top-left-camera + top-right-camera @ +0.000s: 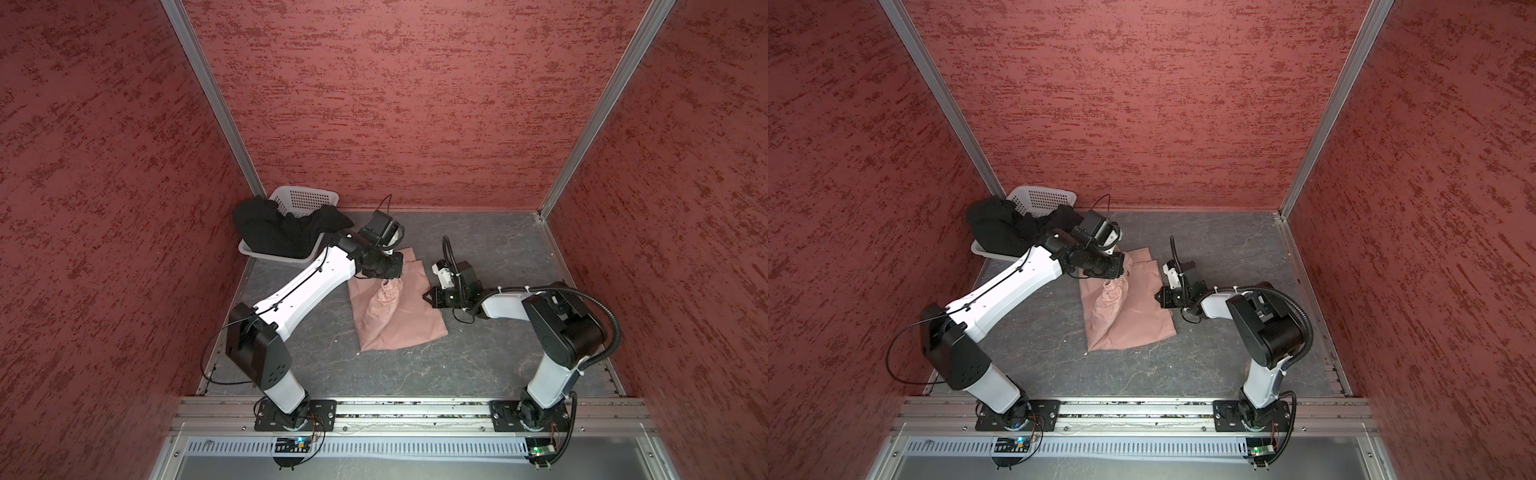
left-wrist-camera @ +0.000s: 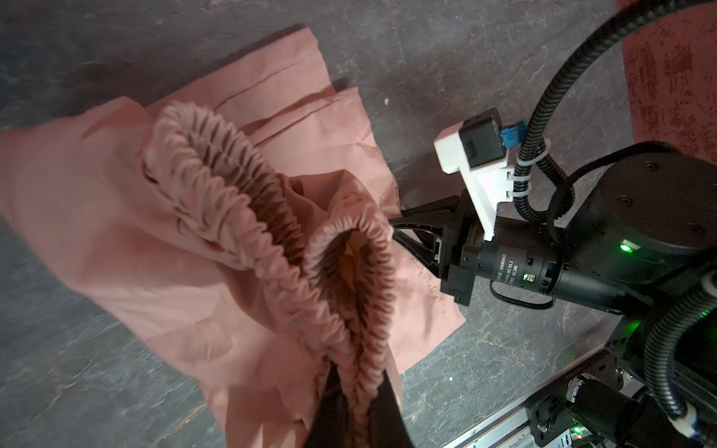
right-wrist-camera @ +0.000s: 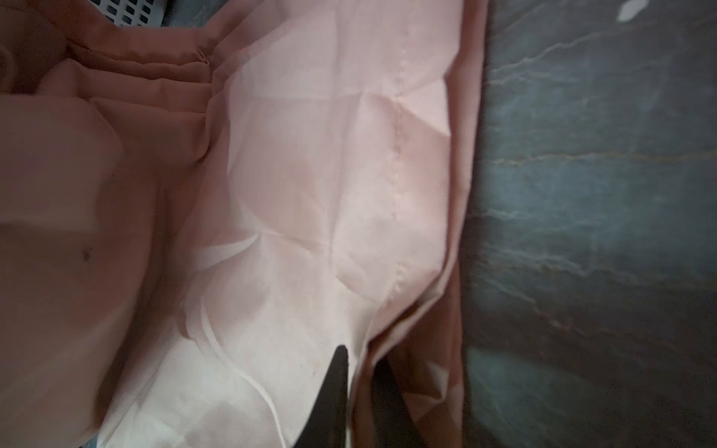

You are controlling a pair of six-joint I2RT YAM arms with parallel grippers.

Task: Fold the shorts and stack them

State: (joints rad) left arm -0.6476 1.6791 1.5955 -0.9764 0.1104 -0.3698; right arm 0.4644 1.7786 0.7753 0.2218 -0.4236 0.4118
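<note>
Jaws of left gripper (image 2: pixel 357 378) clamped on gathered waistband of pink shorts (image 1: pixel 399 320), raised at centre frame in both top views. Right gripper (image 3: pixel 361 357) narrow, apparently pinching side hem. Black shorts (image 1: pixel 270 232) heaped in basket (image 1: pixel 307 197), upper left of table (image 1: pixel 478 353). Judgement: fold under way. Hold both grips level, draw cloth taut, lay waistband flat over legs, align 2 layers before release.

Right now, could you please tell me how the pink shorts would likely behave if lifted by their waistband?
Probably floppy: the pink shorts sag in loose folds below the waistband pinched by the left gripper. Likely light, since the thin cloth creases sharply. The gathered elastic should give grip, so slipping seems unlikely.
</note>
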